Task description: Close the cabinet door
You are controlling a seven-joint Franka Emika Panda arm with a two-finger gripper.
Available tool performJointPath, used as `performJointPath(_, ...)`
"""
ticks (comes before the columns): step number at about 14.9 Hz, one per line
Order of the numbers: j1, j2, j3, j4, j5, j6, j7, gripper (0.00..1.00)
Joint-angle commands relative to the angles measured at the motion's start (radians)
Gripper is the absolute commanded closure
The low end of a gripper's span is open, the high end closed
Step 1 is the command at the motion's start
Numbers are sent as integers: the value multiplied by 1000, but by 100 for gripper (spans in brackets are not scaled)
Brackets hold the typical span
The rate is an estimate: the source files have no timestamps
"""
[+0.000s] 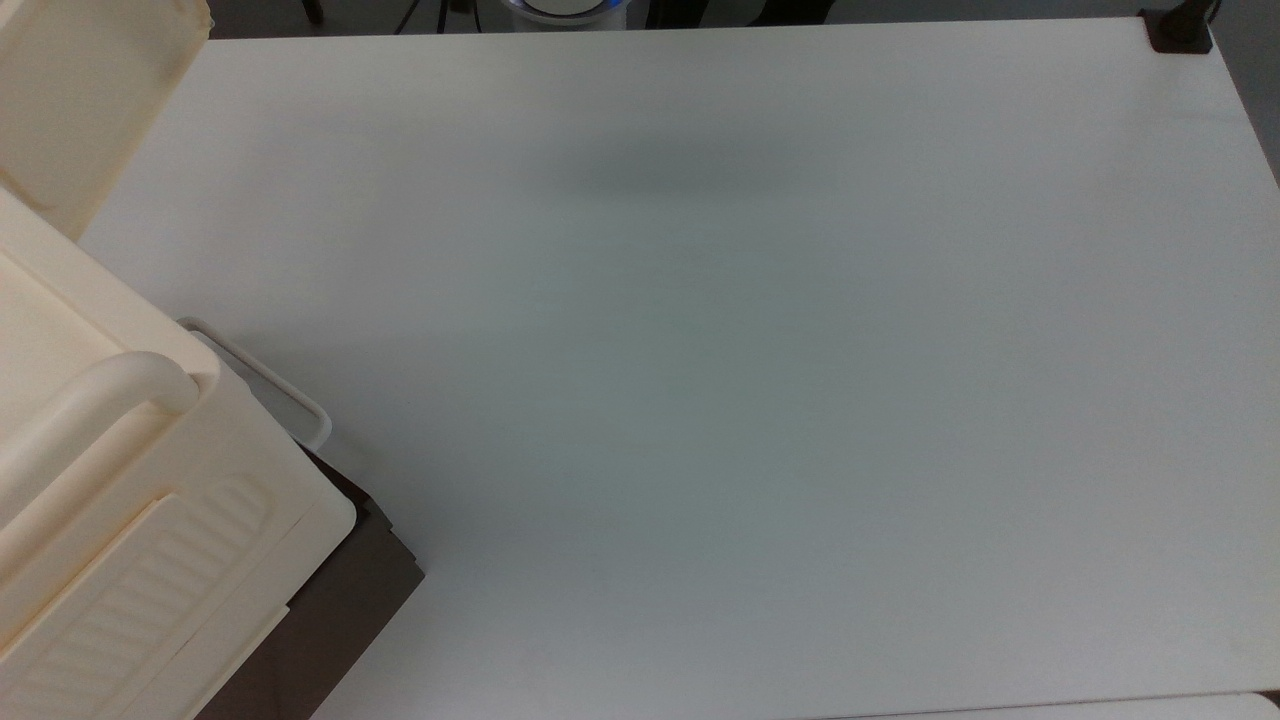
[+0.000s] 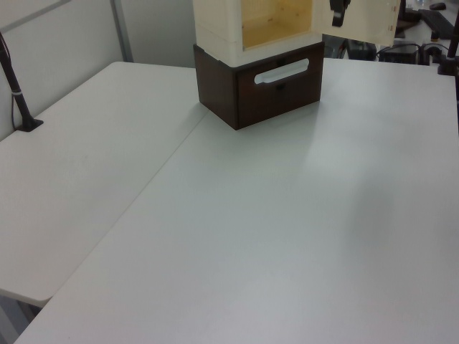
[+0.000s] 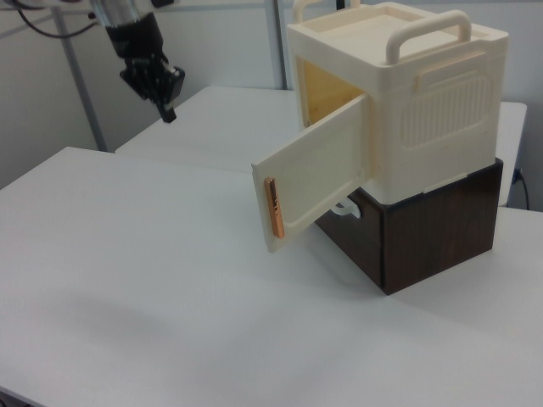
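Clearly, we see the cabinet door (image 3: 318, 174) standing open, swung out from the front of the cream plastic cabinet (image 3: 424, 110) with a copper-coloured strip (image 3: 271, 208) along its free edge. Behind the door the cabinet's yellowish compartment (image 2: 276, 18) looks bare as far as we can see into it. The cabinet sits on a dark brown wooden drawer box (image 3: 424, 233), near a far corner of the white table (image 3: 170, 297) in the right view. A white handle (image 2: 281, 71) fronts the drawer, which is shut. On top, a thick carrying handle (image 3: 424, 32) arches over the lid. The gripper (image 3: 166, 102) hangs in the air above the table, well apart from the door, its black fingers pressed together on nothing.
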Motion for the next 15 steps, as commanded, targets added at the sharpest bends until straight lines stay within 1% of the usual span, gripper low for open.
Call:
performJointPath(1,-44,-39,-11,22,13,-8,-11,100)
performJointPath(3,-69,-66,-11,24,13,-2,-12,100)
performJointPath(6,-131,-97,-13,41,15,1,-17,100)
performJointPath(7,-155,-100,-34,42,16,4,-20,100)
performJointPath(9,-155,-100,-113,44,25,6,-26,100)
performJointPath(11,-155,-100,-170,44,25,7,-75,100)
performJointPath(15,-161,-99,-256,42,25,6,-138,100)
